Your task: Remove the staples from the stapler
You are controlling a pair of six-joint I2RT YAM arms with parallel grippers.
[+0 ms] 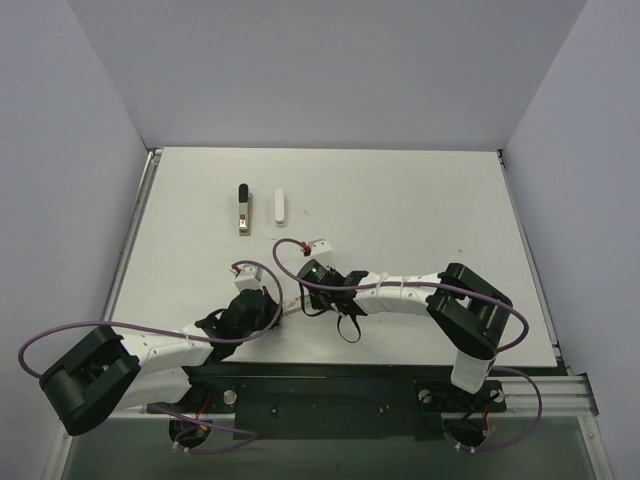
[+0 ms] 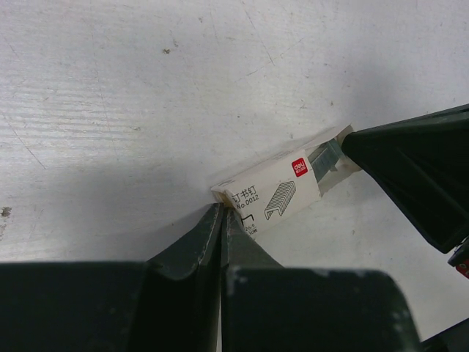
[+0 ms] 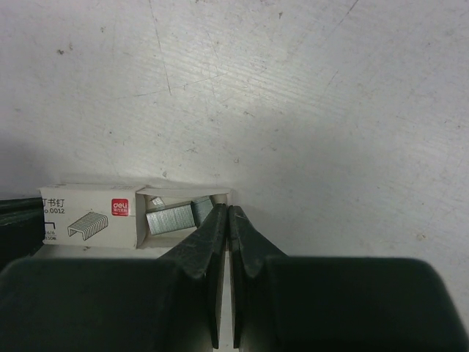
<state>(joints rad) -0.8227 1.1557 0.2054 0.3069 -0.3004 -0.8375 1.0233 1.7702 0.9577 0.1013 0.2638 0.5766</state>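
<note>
Staples (image 3: 170, 218) show inside box (image 3: 88, 216) labelled "deli No.0012".

The staple box (image 2: 275, 192) is white, with a red logo patch and a grey outline drawing of a staple (black print alongside). The staples (image 3: 170, 218) are silver-grey. The left tool (image 2: 220, 213) and right tool (image 3: 228, 213) are dark greenish black. The stapler (image 1: 243, 208) is black and brass; the surface (image 1: 400, 200) white, scuffed grey.
</note>
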